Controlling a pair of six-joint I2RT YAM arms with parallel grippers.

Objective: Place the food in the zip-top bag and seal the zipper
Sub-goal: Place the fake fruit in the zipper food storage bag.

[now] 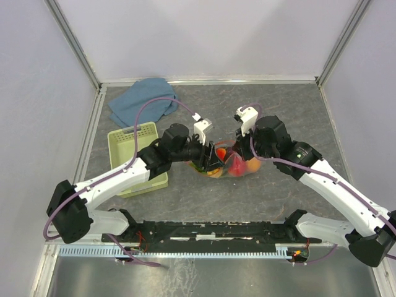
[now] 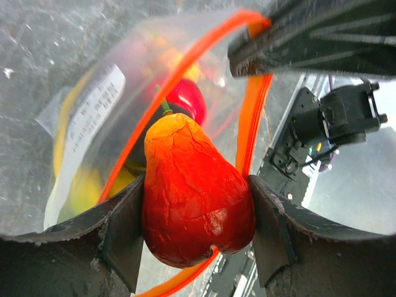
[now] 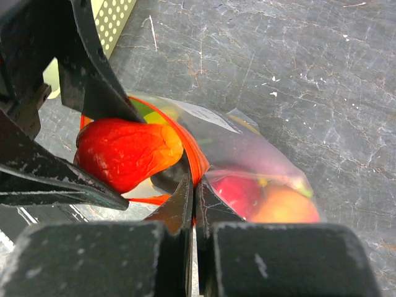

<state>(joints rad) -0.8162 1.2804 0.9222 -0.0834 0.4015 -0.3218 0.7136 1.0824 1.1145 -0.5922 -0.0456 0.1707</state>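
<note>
Left gripper (image 2: 197,185) is clamped on a red-orange toy fruit (image 3: 127,151), one finger pressed to each side, holding it at the open mouth of the clear bag (image 3: 247,154). Right gripper (image 3: 193,192) has its fingers pinched together on the bag's orange zipper (image 3: 189,151), just beside that fruit. More toy food (image 3: 241,192) lies inside the bag, which rests on the grey table (image 3: 297,62).

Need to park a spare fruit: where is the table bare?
Bare: back right corner, and the strip between zip-top bag and arm bases. Crowded: centre, around the bag; left, basket and blue cloth.
</note>
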